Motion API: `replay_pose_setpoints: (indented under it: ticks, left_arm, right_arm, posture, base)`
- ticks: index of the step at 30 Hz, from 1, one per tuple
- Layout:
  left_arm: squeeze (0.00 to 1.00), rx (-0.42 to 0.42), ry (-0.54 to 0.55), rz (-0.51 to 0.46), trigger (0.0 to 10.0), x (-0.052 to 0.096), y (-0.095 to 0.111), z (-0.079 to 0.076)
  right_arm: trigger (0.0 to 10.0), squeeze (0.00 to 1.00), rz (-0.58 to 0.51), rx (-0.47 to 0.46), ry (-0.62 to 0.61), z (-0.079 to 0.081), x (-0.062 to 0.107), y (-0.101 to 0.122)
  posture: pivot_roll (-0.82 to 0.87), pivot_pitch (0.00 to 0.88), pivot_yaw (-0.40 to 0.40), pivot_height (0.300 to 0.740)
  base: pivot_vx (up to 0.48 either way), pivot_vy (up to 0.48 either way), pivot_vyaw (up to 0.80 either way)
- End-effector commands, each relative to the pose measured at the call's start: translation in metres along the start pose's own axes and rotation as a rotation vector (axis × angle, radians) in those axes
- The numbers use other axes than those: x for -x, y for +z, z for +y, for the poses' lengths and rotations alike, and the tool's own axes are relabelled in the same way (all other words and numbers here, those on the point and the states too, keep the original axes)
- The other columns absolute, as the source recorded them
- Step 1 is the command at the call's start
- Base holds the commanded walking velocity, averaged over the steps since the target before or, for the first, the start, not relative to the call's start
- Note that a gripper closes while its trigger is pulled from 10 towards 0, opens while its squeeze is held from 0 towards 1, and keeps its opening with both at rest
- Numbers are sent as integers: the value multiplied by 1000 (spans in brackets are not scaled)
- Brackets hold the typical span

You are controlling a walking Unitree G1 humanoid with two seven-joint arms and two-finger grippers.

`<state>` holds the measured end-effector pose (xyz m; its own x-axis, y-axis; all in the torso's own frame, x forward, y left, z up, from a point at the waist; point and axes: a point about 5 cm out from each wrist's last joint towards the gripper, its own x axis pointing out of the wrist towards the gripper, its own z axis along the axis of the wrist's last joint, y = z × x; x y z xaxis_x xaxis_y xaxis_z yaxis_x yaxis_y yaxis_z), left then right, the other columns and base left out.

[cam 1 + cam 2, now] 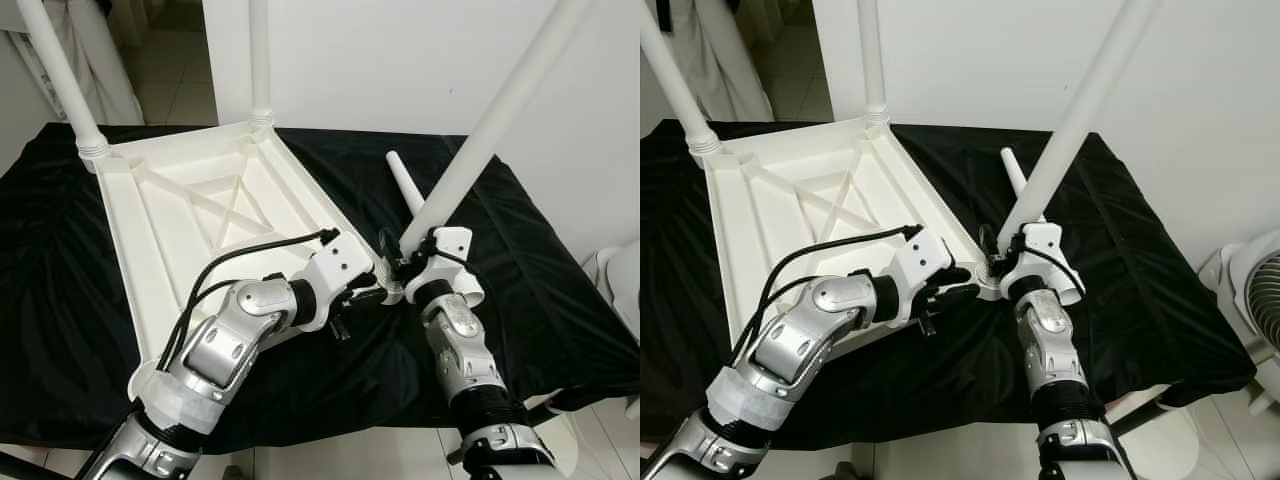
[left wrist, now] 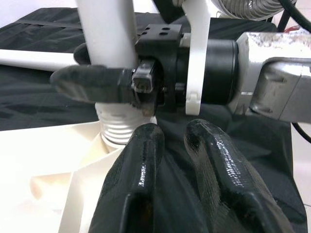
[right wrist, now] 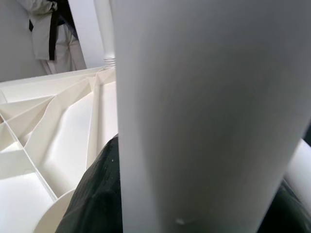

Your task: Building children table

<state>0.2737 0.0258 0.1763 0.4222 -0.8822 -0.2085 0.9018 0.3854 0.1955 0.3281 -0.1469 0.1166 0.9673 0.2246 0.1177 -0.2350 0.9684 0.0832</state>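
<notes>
Left eye view: the right tool (image 1: 398,268) clamped the base of a tilted white leg (image 1: 500,115) at the upturned tabletop's (image 1: 170,215) near corner. The left tool (image 1: 352,298), apparently slightly parted, rested empty beside it. Two legs stood screwed in; a fourth lay loose on the black-draped counter (image 1: 540,290), near its edge.

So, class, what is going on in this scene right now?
A robot is assembling a white children's table that lies upside down on a black cloth. Two legs already stand at the far corners. The right tool is shut on a third leg at the near corner, where its threaded end meets the socket. The left tool waits beside that corner. A fourth leg lies loose on the cloth.
</notes>
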Motion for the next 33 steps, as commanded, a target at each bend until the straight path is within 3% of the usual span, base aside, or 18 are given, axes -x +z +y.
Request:
replay_pose_setpoints:
  ticks: [1, 2, 5, 7, 9, 19, 24, 26, 28, 33]
  left_arm:
    - [0, -9, 5, 0, 10000, -1, 2, 0]
    - [0, -11, 4, 0, 10000, -1, 2, 0]
    - [0, -11, 4, 0, 10000, -1, 2, 0]
    - [0, -12, 2, -1, 10000, -2, 2, 0]
    - [0, -11, 1, -1, 10000, -1, 2, 0]
    - [0, -7, 0, 1, 10000, 0, 2, -1]
    - [0, -7, 0, 1, 10000, 0, 2, -1]
    - [0, -8, 0, 1, 10000, 0, 2, -1]
    - [0, -9, -2, 2, 10000, 0, 2, -1]
    - [0, -10, -4, 3, 10000, 0, 2, -1]
  right_arm:
    - [10000, 0, 209, 3, -77, -13, 22, -42]
    - [10000, 0, 210, 43, -52, -10, 23, -42]
    - [10000, 0, 210, 43, -52, -10, 23, -42]
    - [10000, 0, 218, 140, 3, -4, 25, -44]
    - [10000, 0, 224, 170, 22, -2, 26, -46]
    - [10000, 0, 233, 226, 40, -1, 32, -50]
    - [10000, 0, 233, 227, 38, -1, 33, -50]
    - [10000, 0, 240, 175, 15, -2, 33, -51]
    - [10000, 0, 259, 60, -43, -9, 34, -53]
    - [10000, 0, 267, 12, -77, -15, 34, -53]
  posture:
    - [83, 21, -6, 740]
    - [83, 18, -6, 740]
    - [83, 18, -6, 740]
    - [83, 17, -5, 740]
    - [84, 20, -5, 740]
    - [83, 28, -2, 740]
    - [83, 28, -1, 740]
    - [83, 30, 1, 740]
    - [83, 34, 4, 740]
    - [84, 35, 5, 740]
  base:
    - [0, 0, 0]
    - [0, 0, 0]
    - [0, 0, 0]
    - [0, 0, 0]
    - [0, 0, 0]
    - [0, 0, 0]
    - [0, 0, 0]
    - [0, 0, 0]
    - [0, 0, 0]
    - [0, 0, 0]
